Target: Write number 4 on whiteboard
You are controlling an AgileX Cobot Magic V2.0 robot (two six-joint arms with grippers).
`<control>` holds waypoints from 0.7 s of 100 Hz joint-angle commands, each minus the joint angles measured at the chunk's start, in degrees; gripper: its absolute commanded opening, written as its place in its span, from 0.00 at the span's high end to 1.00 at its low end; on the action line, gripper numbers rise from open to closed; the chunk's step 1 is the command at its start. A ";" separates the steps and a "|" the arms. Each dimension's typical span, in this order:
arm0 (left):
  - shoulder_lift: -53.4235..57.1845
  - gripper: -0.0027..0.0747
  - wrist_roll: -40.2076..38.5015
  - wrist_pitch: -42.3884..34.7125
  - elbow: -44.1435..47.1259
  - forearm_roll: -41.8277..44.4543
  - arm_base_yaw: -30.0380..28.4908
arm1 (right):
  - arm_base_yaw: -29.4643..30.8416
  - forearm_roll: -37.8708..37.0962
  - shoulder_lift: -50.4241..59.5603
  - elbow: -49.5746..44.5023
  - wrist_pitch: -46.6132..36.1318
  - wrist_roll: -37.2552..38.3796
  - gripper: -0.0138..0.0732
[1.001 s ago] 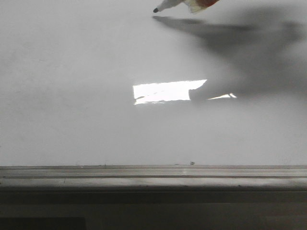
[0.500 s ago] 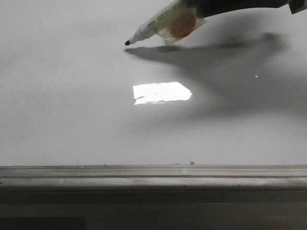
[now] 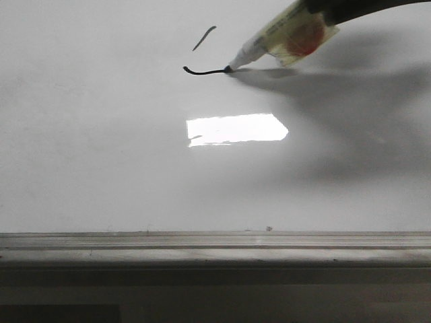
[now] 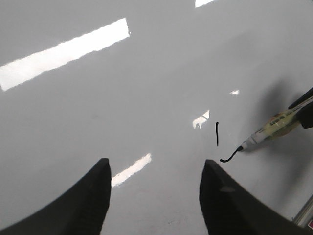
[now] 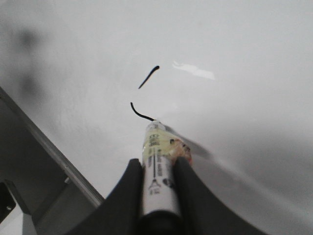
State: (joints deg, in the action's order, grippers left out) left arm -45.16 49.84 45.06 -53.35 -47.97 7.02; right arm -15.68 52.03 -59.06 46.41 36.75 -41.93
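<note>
The whiteboard (image 3: 101,168) fills the front view, glossy white-grey, with a grey ledge (image 3: 215,245) along its lower edge. Two black strokes of the number 4 show on it: a short slanted stroke (image 3: 204,38) and a horizontal bar (image 3: 205,71). They also show in the left wrist view (image 4: 217,133) and the right wrist view (image 5: 148,77). My right gripper (image 5: 158,164) is shut on a white marker (image 3: 269,40), whose tip touches the board at the bar's right end. My left gripper (image 4: 154,169) is open and empty over bare board, left of the strokes.
A bright rectangular glare (image 3: 236,128) lies on the board below the strokes. The arm's shadow (image 3: 350,108) darkens the right side of the board. The board's metal frame edge (image 5: 54,156) shows in the right wrist view.
The marker came down from the top edge to the board. It drew the short slanted stroke, then the horizontal bar, its tip moving rightward. The glare's shape shifted with the arm's shadow.
</note>
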 commanded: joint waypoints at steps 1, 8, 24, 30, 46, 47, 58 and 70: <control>0.33 0.49 -0.01 -3.19 -1.52 -3.01 -0.20 | 0.39 -6.55 2.37 1.47 -4.02 5.76 0.90; 0.33 0.49 -0.01 -3.19 -1.52 -3.01 -0.20 | 0.39 -8.41 3.44 1.47 -4.02 7.65 0.90; 0.33 0.49 -0.01 -3.19 -1.52 -3.42 -0.20 | 0.29 -7.72 5.50 1.47 -3.00 8.71 0.90; 0.33 0.49 0.11 -3.19 -1.52 -3.67 -0.20 | 0.28 -7.15 5.63 1.47 -3.78 8.44 0.90; 0.33 0.49 0.40 -3.19 -1.52 -3.77 -0.20 | 0.20 -3.33 5.41 1.47 -5.62 6.34 0.90; 0.33 0.49 0.40 -3.19 -1.52 -3.77 -0.20 | 0.20 -2.69 5.41 1.47 -5.62 5.79 0.90; 0.33 0.49 0.49 -3.19 -1.52 -3.77 -0.20 | 0.20 3.22 5.41 1.47 -5.41 1.14 0.90; 0.33 0.49 0.63 -3.27 -1.52 -3.77 -0.20 | 0.20 4.16 4.80 1.47 -6.81 0.06 0.90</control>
State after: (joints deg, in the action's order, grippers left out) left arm -45.16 50.32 45.06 -53.35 -48.84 7.02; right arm -15.68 52.82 -54.45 46.41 33.33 -39.93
